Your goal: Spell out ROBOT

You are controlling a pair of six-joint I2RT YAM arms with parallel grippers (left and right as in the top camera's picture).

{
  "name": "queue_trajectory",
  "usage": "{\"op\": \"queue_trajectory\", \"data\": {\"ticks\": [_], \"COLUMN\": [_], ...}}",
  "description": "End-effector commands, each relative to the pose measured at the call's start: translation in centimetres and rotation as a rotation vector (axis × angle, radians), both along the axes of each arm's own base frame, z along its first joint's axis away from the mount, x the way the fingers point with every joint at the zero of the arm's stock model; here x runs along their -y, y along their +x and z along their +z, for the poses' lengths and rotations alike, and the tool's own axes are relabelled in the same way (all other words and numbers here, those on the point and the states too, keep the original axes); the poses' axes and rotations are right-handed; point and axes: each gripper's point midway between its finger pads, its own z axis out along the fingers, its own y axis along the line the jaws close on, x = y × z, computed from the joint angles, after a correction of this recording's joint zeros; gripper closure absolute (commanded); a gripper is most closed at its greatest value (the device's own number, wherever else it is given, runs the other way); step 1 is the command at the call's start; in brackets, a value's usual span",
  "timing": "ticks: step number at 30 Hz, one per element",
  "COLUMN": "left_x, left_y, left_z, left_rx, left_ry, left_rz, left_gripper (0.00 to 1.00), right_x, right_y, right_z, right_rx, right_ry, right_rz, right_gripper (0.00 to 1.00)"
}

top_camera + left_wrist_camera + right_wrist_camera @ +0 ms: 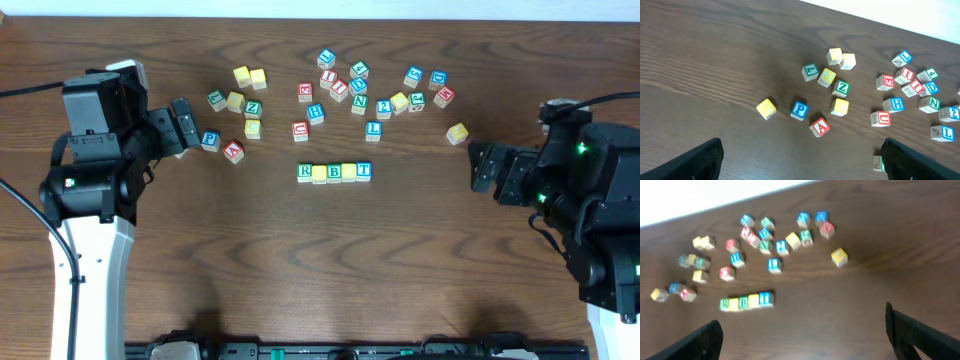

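The left gripper (188, 125) hangs released with its fingers spread wide, gripping nothing, just beside a blue P block (210, 141) and a red A block (234, 152). In the middle of the table (300, 280) the word row (334, 172) is five blocks long, set side by side. R (305, 172), B (334, 172) and T (363, 171) read clearly, but the two yellow blocks (320, 173) between them show faces I can't make out. If those are O's, I'd call the spelling done, or nearly. Behind it lie the loose blocks (360, 90), and a lone yellow block (457, 133) sits further right. The right gripper (482, 168) is likewise spread and empty. No tray or bin anywhere in view.
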Motion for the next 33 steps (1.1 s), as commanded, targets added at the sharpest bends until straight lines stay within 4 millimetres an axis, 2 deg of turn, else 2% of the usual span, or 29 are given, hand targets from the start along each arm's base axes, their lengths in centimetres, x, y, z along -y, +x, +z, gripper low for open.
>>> {"op": "queue_trajectory", "data": {"ticks": [1, 3, 5, 8, 12, 13, 15, 18, 21, 25, 26, 28, 33], "left_x": [-0.3, -0.3, -0.3, -0.3, -0.3, -0.3, -0.3, -0.3, -0.3, -0.3, -0.3, -0.3, -0.3], "left_y": [0.2, 0.2, 0.2, 0.2, 0.2, 0.2, 0.2, 0.2, 0.2, 0.2, 0.2, 0.2, 0.2], "left_z": [0.3, 0.3, 0.3, 0.3, 0.3, 0.3, 0.3, 0.3, 0.3, 0.3, 0.3, 0.3, 0.3], "left_rx": [0.004, 0.004, 0.004, 0.004, 0.004, 0.004, 0.004, 0.004, 0.004, 0.004, 0.004, 0.004, 0.004], "left_ry": [0.011, 0.011, 0.011, 0.011, 0.011, 0.011, 0.011, 0.011, 0.011, 0.011, 0.011, 0.011, 0.011], "left_rz": [0.002, 0.002, 0.002, 0.002, 0.002, 0.002, 0.002, 0.002, 0.002, 0.002, 0.002, 0.002, 0.002], "left_gripper": [0.01, 0.01, 0.01, 0.01, 0.01, 0.01, 0.01, 0.01, 0.01, 0.01, 0.01, 0.01, 0.01], "right_x": [0.2, 0.6, 1.3, 1.5, 1.9, 2.0, 2.3, 2.4, 2.3, 1.9, 1.4, 0.2, -0.2], "right_y": [0.0, 0.6, 2.4, 3.3, 0.7, 0.3, -1.2, -2.3, -2.6, -3.0, -3.2, -3.3, -3.4], "right_z": [-0.3, -0.4, 0.5, 0.3, -3.6, -4.4, -7.4, -10.8, -13.4, -14.2, -14.9, -15.1, -15.1], "right_rx": [-0.015, 0.000, 0.112, 0.267, 0.549, 0.570, 0.627, 0.692, 0.710, 0.682, 0.653, 0.650, 0.654], "right_ry": [-0.012, -0.034, -0.056, -0.061, -0.053, -0.054, -0.049, -0.038, -0.026, -0.023, -0.016, -0.025, -0.043], "right_rz": [-0.003, -0.022, -0.060, -0.074, -0.112, -0.122, -0.133, -0.137, -0.138, -0.114, -0.085, -0.009, 0.017], "right_gripper": [0.01, 0.01, 0.01, 0.01, 0.01, 0.01, 0.01, 0.01, 0.01, 0.01, 0.01, 0.01, 0.01]}}
